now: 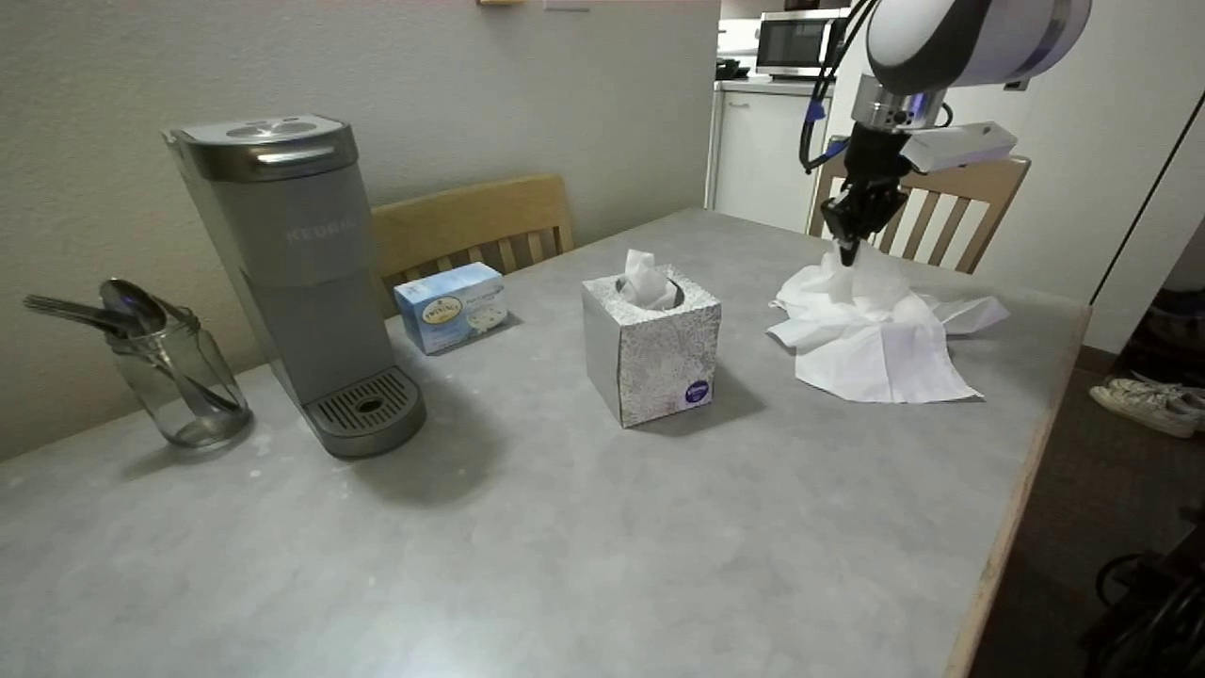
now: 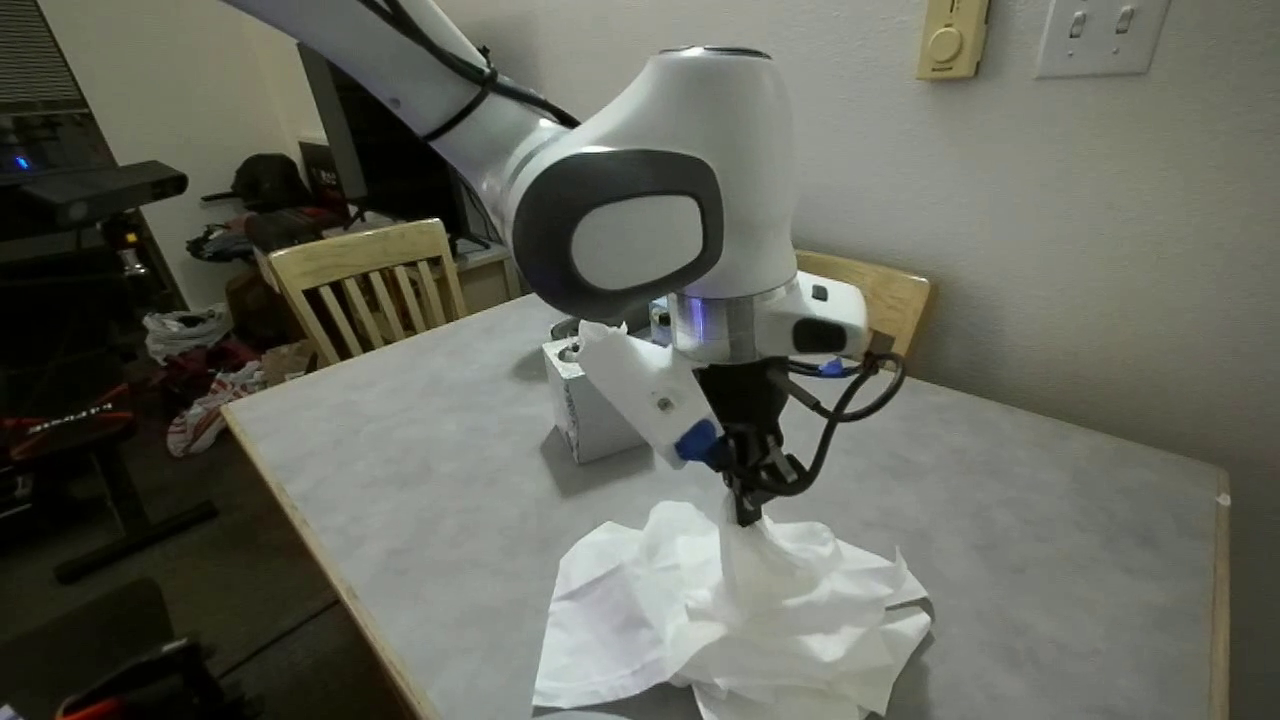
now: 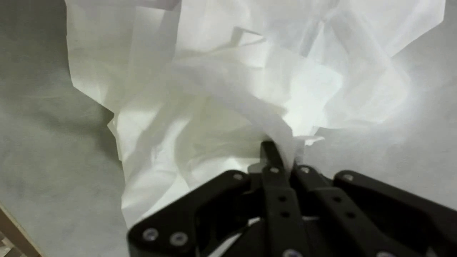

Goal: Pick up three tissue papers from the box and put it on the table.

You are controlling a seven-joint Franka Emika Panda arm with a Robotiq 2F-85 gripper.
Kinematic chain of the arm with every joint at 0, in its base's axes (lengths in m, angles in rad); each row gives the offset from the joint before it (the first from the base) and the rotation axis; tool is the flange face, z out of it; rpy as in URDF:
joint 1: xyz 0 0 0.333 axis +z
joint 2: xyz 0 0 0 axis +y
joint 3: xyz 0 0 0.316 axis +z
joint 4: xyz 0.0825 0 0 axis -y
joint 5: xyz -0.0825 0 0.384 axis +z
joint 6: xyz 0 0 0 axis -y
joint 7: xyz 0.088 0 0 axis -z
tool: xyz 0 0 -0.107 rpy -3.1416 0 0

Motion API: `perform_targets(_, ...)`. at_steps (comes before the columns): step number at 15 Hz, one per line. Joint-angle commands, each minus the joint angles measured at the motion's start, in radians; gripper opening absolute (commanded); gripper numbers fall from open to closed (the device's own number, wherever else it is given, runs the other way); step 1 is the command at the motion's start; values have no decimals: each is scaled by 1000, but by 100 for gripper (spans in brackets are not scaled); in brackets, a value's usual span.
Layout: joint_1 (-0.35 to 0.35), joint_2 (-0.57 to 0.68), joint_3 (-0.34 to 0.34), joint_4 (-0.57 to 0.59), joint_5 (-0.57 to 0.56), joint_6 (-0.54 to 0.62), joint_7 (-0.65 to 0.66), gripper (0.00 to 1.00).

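Note:
The tissue papers (image 1: 875, 353) lie in a loose crumpled pile on the grey table (image 1: 565, 537), and the top is drawn up to my gripper (image 1: 849, 252). In an exterior view the pile (image 2: 630, 625) spreads below the fingertips (image 2: 747, 510). In the wrist view a strip of the white tissue papers (image 3: 153, 125) runs between the nearly touching fingers (image 3: 282, 155), so the gripper is shut on tissue paper. How many sheets are in the pile or the grip cannot be told. The box (image 1: 666, 369) stands upright mid-table with a tissue sticking out; the arm partly hides it in an exterior view (image 2: 600, 425).
A grey coffee machine (image 1: 311, 254), a glass jar with cutlery (image 1: 202, 405) and a flat light-blue box (image 1: 457, 306) stand beyond the tissue box. Wooden chairs (image 2: 365, 270) stand at the table edges. The pile lies near one table end.

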Motion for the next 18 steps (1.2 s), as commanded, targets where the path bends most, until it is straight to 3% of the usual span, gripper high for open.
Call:
perform_targets(1,-20,-16,15,-17,20,27,-30,32)
perform_targets(10,108,-222,-19,-22,-146,27,120,96)
perform_targets(12,142,-260,-8,-9,-180,22,168,100)
perform_targets(18,224,-279,61,47,-146,-32,236,100)
